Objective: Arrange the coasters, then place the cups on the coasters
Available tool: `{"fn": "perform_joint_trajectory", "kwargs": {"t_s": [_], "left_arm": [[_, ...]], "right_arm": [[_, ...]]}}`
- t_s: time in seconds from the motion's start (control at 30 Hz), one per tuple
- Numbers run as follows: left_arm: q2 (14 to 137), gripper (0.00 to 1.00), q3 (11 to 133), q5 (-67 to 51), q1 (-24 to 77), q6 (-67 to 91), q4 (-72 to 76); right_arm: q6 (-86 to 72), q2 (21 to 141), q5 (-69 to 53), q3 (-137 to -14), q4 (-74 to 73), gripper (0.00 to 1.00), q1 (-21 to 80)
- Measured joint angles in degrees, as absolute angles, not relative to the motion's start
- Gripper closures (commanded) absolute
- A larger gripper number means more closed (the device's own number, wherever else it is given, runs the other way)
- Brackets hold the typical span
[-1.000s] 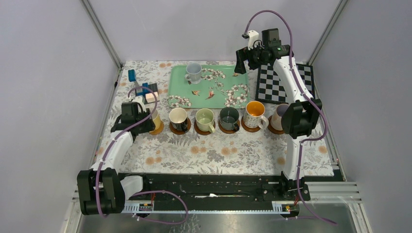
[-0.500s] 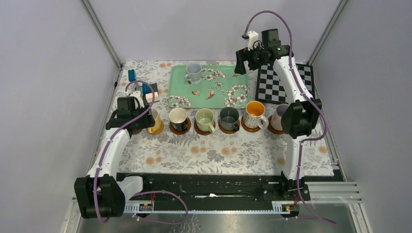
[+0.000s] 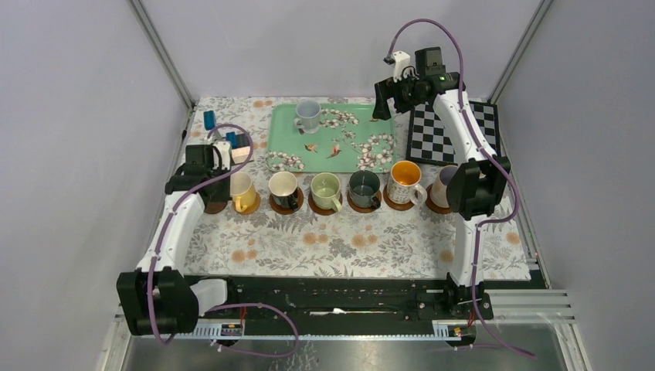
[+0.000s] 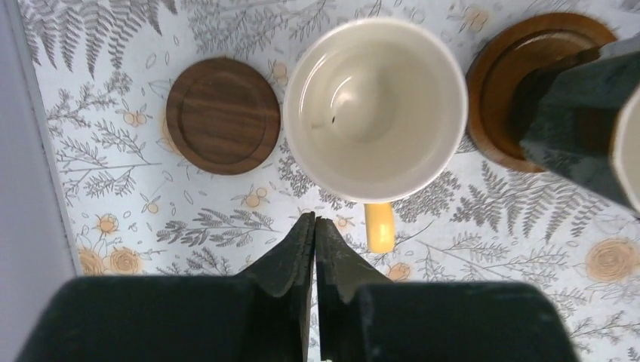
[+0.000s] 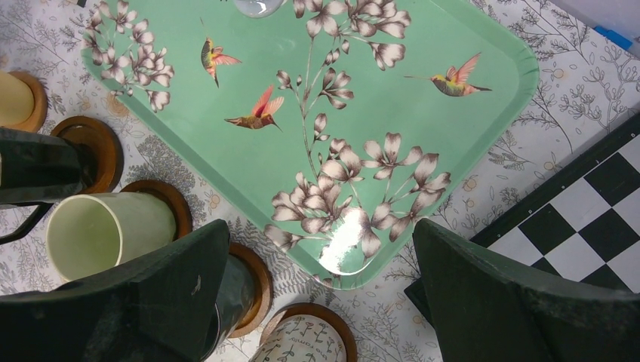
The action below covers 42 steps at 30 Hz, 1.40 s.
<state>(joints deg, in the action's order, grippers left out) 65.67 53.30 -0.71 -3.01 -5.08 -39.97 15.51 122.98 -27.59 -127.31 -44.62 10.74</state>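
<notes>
My left gripper (image 3: 202,179) (image 4: 315,222) is shut with nothing in it, hovering just near of a yellow-handled cup (image 4: 375,98) (image 3: 242,191). A bare dark coaster (image 4: 223,115) (image 3: 215,205) lies to that cup's left. To its right a black cup (image 4: 585,113) stands on a brown coaster (image 4: 513,75). The row continues with pale green (image 3: 326,189), dark green (image 3: 364,188), floral (image 3: 405,182) and pinkish (image 3: 444,185) cups on coasters. A pale blue cup (image 3: 308,114) stands on the tray. My right gripper (image 3: 384,104) (image 5: 318,226) is open, high over the tray's right end.
The green floral tray (image 3: 347,147) lies behind the row. A black-and-white checkerboard (image 3: 452,133) sits at the back right. Small blue and pink blocks (image 3: 232,143) lie at the back left near my left wrist. Enclosure walls stand close on both sides.
My left gripper has drawn back and to the left from the yellow-handled cup, opening and then shutting empty. The bare coaster at the left now shows. The right arm has not moved.
</notes>
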Motion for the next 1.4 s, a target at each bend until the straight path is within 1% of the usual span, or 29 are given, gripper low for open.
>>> {"fn": "perform_joint_trajectory", "kwargs": {"t_s": [0.13,0.2,0.4,0.5,0.6,0.93,1.07,1.13,1.3,1.4], "left_arm": [[67.70,0.88,53.19,0.56,-2.70,-6.79,-40.80],[68.10,0.84,53.17,0.67,-2.66,-7.11,-40.73],[69.41,0.81,52.27,0.45,-2.24,-6.98,-39.83],[69.89,0.74,51.86,0.40,-1.89,-6.74,-39.70],[69.93,0.70,51.83,-0.10,-1.39,-6.39,-39.35],[69.93,0.66,51.83,-0.95,-0.49,-6.15,-39.29],[69.93,0.58,51.83,-1.10,-0.45,-6.15,-39.31],[69.93,0.56,51.83,-1.21,-0.45,-6.22,-39.33],[69.93,0.55,51.83,-1.32,-0.45,-6.13,-39.42],[69.95,0.56,52.07,-1.32,-0.45,-6.15,-40.27]], "right_arm": [[15.62,122.98,-27.59,-127.31,-44.64,0.02,10.74],[15.62,122.98,-27.59,-127.31,-44.62,0.02,10.74],[15.64,122.98,-27.55,-127.31,-44.62,0.02,10.74],[15.64,122.98,-27.53,-127.31,-44.66,0.02,10.74],[15.66,122.98,-27.53,-127.31,-44.66,0.02,10.74],[15.64,122.98,-27.53,-127.31,-44.62,0.02,10.74],[15.64,122.98,-27.51,-127.31,-44.62,0.02,10.74],[15.64,122.98,-27.51,-127.31,-44.62,0.02,10.74],[15.64,122.98,-27.51,-127.31,-44.62,0.02,10.74],[15.64,122.98,-27.51,-127.31,-44.62,0.02,10.74]]}}
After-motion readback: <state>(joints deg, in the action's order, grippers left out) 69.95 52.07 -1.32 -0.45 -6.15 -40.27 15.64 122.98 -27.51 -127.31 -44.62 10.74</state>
